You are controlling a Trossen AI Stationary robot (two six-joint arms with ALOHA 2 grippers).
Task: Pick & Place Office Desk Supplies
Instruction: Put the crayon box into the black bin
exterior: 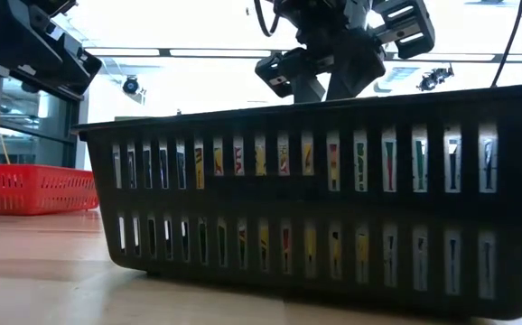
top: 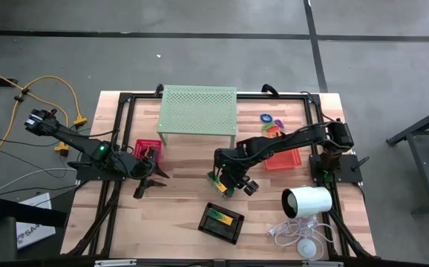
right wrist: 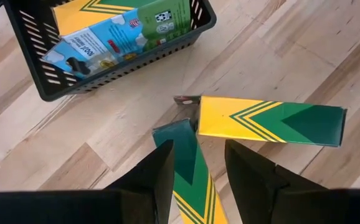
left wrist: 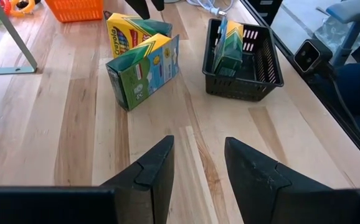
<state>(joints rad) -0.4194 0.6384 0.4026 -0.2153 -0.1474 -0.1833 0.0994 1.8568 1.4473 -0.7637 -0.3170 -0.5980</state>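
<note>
From table height the black tray [exterior: 333, 199] fills the view and runs off the right edge, hiding the table behind it, its contents showing only as coloured slivers through the slots.

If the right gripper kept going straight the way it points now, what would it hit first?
The right gripper points down at the table, fingers open, astride a yellow-and-green cardboard crayon box. It would likely meet that box first, then the wooden tabletop; a second such box lies just beyond.
</note>
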